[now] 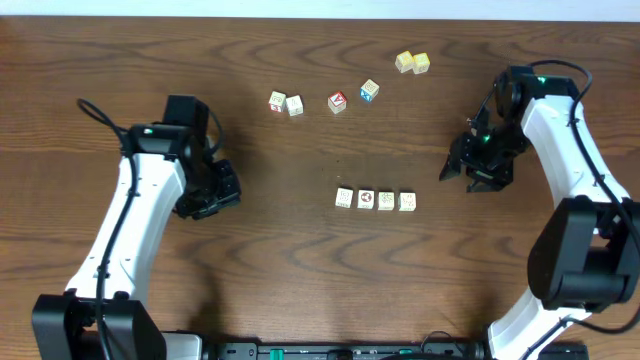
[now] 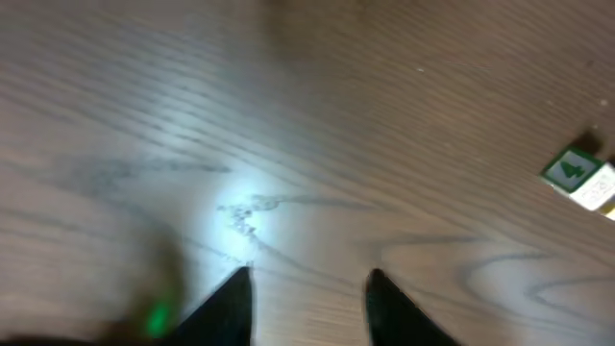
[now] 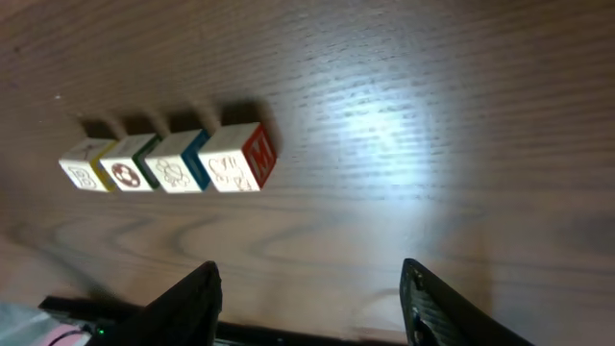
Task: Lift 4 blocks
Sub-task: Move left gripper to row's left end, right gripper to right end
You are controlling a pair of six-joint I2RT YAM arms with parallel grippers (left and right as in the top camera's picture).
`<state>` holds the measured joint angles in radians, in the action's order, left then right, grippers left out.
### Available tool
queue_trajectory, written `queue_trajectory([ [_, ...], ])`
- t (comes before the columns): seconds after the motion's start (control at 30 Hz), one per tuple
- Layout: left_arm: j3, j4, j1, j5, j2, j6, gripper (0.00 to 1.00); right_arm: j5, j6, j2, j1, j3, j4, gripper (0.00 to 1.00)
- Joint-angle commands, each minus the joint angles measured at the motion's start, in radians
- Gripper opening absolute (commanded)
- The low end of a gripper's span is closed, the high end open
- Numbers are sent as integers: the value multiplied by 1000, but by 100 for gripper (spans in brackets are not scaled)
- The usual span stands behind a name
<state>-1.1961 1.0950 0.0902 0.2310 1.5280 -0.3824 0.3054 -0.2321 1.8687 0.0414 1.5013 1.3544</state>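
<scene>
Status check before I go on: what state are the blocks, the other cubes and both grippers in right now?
blocks: four side by side in one row, none lifted.
left gripper: jaws apart, empty.
right gripper: jaws apart, empty, clear of the row.
red-faced cube: lying alone, untouched.
blue-faced cube: lying alone, untouched.
pale yellow cubes: paired side by side, untouched.

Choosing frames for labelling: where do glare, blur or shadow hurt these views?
Left wrist: soft all over, with a white glare patch on the table. Right wrist: sharper; the four blocks read clearly, short shadows behind them, glare on the wood to their right. Overhead: even light, no glare, blocks small but crisp.
</scene>
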Motion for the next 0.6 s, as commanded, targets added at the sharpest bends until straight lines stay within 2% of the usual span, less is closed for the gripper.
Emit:
queue_trajectory([
  [0.0,9,-16,16,-3,1,4,44,-25,-26,-165,-4,-47,-12,61],
  [0.03,9,-21,18,-3,1,4,45,-30,-34,-211,-4,-72,-27,63],
  [0.07,10,-25,18,-3,1,4,50,-32,-34,-264,-4,-106,-46,66],
  [0.17,10,-33,18,-3,1,4,51,-85,-33,-428,-6,-237,-120,73],
  [0.27,10,-35,18,-3,1,4,52,-148,-44,-567,-6,-397,-229,75],
  [0.3,10,-36,18,-3,1,4,52,-151,-64,-601,-6,-446,-264,81],
  [0.37,10,-40,18,-3,1,4,59,-149,-149,-660,-6,-554,-349,99],
  [0.47,10,-43,18,-3,1,4,70,-139,-254,-703,-6,-671,-458,99],
  [0.5,10,-42,18,-3,1,4,72,-138,-266,-706,-6,-698,-488,95],
  [0.57,10,-31,18,-3,1,4,71,-126,-265,-703,-6,-732,-537,77],
])
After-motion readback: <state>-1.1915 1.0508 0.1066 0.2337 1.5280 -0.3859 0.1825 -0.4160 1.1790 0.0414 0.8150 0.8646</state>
